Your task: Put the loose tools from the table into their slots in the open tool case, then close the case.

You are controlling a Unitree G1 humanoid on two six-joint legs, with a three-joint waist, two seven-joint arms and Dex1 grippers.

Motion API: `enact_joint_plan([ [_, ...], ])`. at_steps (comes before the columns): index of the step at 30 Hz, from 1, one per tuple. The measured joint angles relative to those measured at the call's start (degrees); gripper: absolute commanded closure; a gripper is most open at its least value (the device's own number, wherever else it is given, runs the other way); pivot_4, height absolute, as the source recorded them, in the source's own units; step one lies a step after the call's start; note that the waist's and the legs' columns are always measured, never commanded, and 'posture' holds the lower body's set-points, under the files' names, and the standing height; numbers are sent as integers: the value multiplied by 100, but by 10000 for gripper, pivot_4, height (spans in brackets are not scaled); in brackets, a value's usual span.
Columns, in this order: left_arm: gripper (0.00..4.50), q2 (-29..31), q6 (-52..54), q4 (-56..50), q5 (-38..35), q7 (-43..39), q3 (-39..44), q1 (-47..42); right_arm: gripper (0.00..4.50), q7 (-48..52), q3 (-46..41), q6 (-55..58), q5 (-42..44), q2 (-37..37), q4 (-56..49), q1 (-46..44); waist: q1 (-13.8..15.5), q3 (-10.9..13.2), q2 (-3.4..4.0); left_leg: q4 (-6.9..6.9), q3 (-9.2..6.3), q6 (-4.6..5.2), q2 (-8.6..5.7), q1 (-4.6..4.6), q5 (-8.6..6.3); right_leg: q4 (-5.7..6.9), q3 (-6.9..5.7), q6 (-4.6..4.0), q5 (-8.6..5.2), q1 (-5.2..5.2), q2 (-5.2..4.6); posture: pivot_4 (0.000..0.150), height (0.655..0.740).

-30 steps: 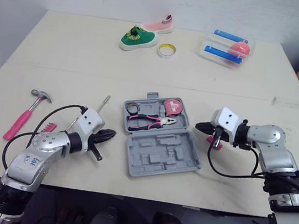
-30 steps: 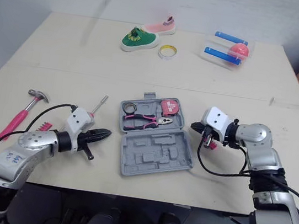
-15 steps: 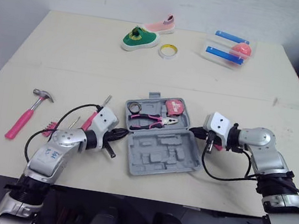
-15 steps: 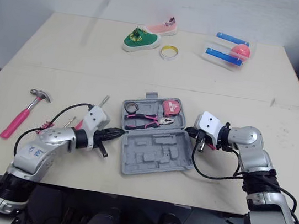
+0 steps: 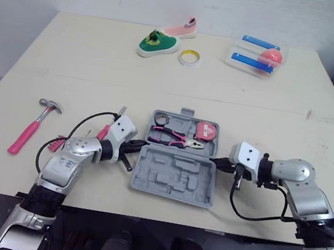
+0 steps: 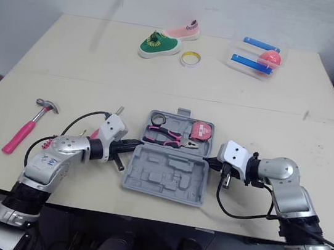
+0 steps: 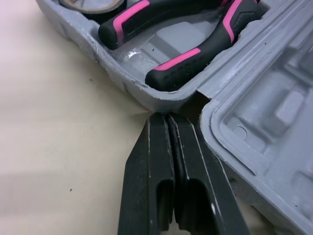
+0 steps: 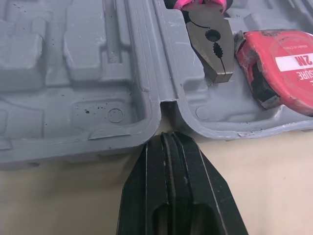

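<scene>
Case [image 5: 175, 177] lying open on the bench [image 5: 89, 58], both halves flat. Back half holds pliers [image 5: 176, 137], red tape measure [image 5: 206, 132] and a dark ring [image 5: 160, 119] in its far left corner. Front half: moulded slots only, all vacant.

Left end effector [image 7: 168, 120] pinched narrow, fingers pressed together, gripping nothing, tip touching the hinge notch on the case's left edge. Right end effector [image 8: 168, 139] likewise pinched together and holding nothing, tip at the hinge notch on the right edge.

Loose tools left of the case: pink-handled hammer [image 5: 29, 129] well apart near the bench's left edge, pink bit strip [image 5: 57, 144] beside the left arm, pink screwdriver [image 5: 103, 131] partly hidden behind that arm.

Far side of the bench: clear box [image 5: 256, 50] with two blue bars and a pink ball inside; green shoe [image 5: 155, 42], pink shoe [image 5: 182, 28] and a yellow tape roll [image 5: 189, 57] nearby.
</scene>
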Motion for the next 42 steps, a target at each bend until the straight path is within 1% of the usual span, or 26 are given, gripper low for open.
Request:
enact_joint_plan([
  [7,44678,41,-7,-145,10,-58,5,116,45000,-214,-59,-37,58,-10,-110,165,11,0,0,0,1,1,1,0,-2,-2,5,0,0,0,0,1500,7400],
  [9,44678,147,-6,-273,9,-122,6,184,45000,-232,-76,-124,78,-18,-83,179,8,0,0,0,1,0,2,0,-2,-2,5,0,0,-1,1,1500,7400],
  [11,44678,507,-17,-590,-83,-389,95,377,45000,-91,-268,-309,313,-66,-66,242,-9,3,-3,-2,2,-3,8,-6,-4,-2,6,-1,1,-6,6,1500,7400],
  [12,44678,745,-26,-775,-185,-573,260,498,45000,25,-445,-420,480,-194,-68,308,-16,4,-2,-2,2,-3,9,-6,-5,-2,6,-2,1,-7,6,1500,7400],
  [17,44678,1336,-234,-1239,-675,-1101,1278,925,45000,218,-1216,-896,863,-634,7,560,-14,3,-2,-2,2,2,12,0,-10,-17,6,-5,3,3,-5,1500,7400],
  [19,44678,1420,-280,-1382,-1114,-1284,2118,1341,45000,264,-1733,-860,1212,-760,80,911,-14,4,-2,-2,2,-1,23,-3,-18,-24,6,-5,3,3,-12,1500,7400],
  [20,39807,1481,-283,-1382,-1235,-1339,2426,1449,38588,278,-1931,-816,1313,-841,163,1022,-11,4,-2,-2,3,-1,23,-2,-19,-24,4,-5,3,3,-13,1500,7400],
  [21,37604,1512,-370,-1405,-1400,-1441,2834,1623,36091,381,-2137,-643,1499,-1001,159,1222,-9,4,0,-2,4,0,23,-4,-19,-25,4,-5,3,3,-15,1500,7400],
  [23,28914,1648,-550,-1285,-1505,-1562,3694,2172,26264,421,-2592,-850,1507,-1275,404,1666,-7,4,0,-2,10,5,27,-2,-30,-32,2,-6,3,4,-15,1500,7400],
  [24,24950,1690,-594,-1109,-1504,-1560,4067,2356,22337,412,-2788,-934,1483,-1377,603,1845,-6,4,-1,-4,13,6,27,1,-32,-34,2,-6,3,5,-13,1500,7400],
  [25,20027,1707,-627,-858,-1518,-1519,4508,2474,16805,370,-2998,-1084,1421,-1453,835,2004,-7,4,-1,-4,20,10,27,3,-34,-35,-3,-6,3,5,-10,1500,7400],
  [27,12040,1695,-706,-463,-1610,-1365,5192,2610,7717,251,-3263,-1388,1412,-1418,1094,2166,-40,4,-3,-4,26,14,30,9,-47,-35,1,-7,12,6,-16,1500,7400],
  [28,7773,1694,-741,-315,-1613,-1322,5407,2656,3014,217,-3374,-1454,1425,-1360,1191,2199,-57,3,-3,-4,28,14,32,12,-49,-36,5,-8,15,9,-18,1500,7400],
  [29,5143,1693,-890,-99,-1611,-1285,5650,2780,211,175,-3473,-1590,1487,-1258,1359,2194,-80,3,-3,-4,29,14,32,14,-50,-36,13,-9,17,9,-22,1500,7400],
  [30,389,1679,-1044,157,-1583,-1244,5865,2935,0,158,-3606,-1713,1579,-1159,1554,2193,-92,3,-2,-4,34,12,33,15,-54,-35,17,-9,18,6,-22,1500,7400],
  [33,143,1672,-1430,790,-1402,-1141,6240,3363,0,135,-3691,-2020,1546,-1248,2250,2230,-94,4,0,-8,39,9,37,13,-62,-40,21,-11,17,-4,-22,1500,7400],
  [35,143,1718,-1717,1428,-1248,-996,6497,3505,0,120,-3810,-2263,1492,-1356,2746,2249,-93,4,0,-12,41,9,38,11,-64,-45,22,-12,16,-6,-23,1500,7400],
  [36,143,1729,-1756,1510,-1238,-976,6523,3518,0,118,-3823,-2291,1491,-1374,2797,2250,-94,4,0,-12,41,6,38,11,-67,-45,22,-12,16,-6,-25,1500,7400],
  [37,143,1805,-1857,1739,-1201,-921,6585,3589,0,104,-3824,-2447,1460,-1426,2974,2226,-92,4,-1,-12,41,-15,37,12,-79,-44,22,-12,16,-5,-28,1500,7400],
  [38,143,1940,-1943,2026,-1163,-851,6679,3662,0,76,-3833,-2639,1431,-1478,3153,2204,-90,3,-2,-12,41,-16,37,12,-80,-44,22,-13,17,-7,-30,1500,7400],
  [40,143,2274,-2163,2877,-1110,-671,7152,3972,0,-61,-3962,-2865,1429,-1542,3488,2240,-103,1,-6,-16,41,-20,41,12,-87,-48,22,-17,15,-10,-30,1500,7400],
  [42,143,2399,-2318,3276,-1103,-635,7425,4131,0,-110,-4044,-2919,1425,-1550,3652,2365,-112,0,-3,-26,45,-18,37,16,-89,-54,25,-17,14,-10,-36,1500,7400],
])
